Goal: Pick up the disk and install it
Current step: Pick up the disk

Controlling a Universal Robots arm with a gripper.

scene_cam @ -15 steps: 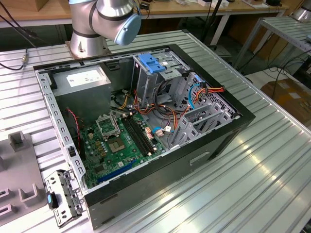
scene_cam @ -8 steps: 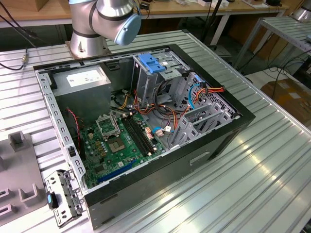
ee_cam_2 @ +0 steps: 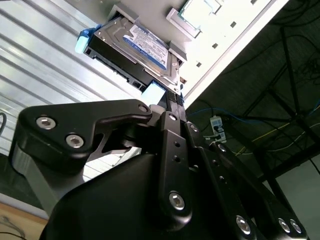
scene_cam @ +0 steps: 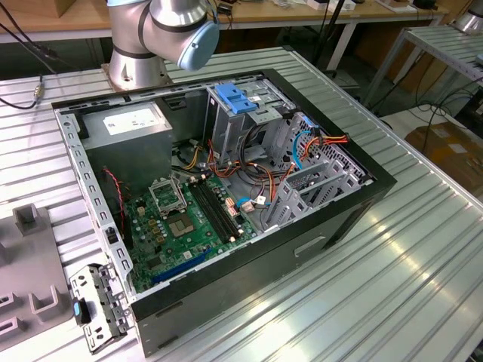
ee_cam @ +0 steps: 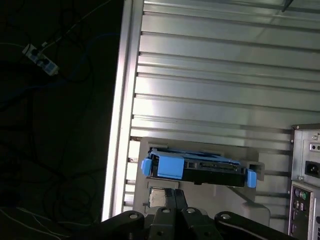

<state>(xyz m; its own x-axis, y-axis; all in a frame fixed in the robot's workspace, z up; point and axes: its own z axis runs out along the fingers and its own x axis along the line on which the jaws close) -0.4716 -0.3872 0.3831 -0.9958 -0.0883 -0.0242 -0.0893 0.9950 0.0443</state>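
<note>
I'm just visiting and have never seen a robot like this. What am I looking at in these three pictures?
It is one robot arm standing on a ribbed metal table. The exterior view, from a camera off the arm, shows an open computer case lying on that table, a grey bracket beside it. Both wrist views come from cameras riding on the arm. They show its black gripper close to the disk, a blue-framed hard drive resting in a grey holder. The disk is not lifted yet.
</note>
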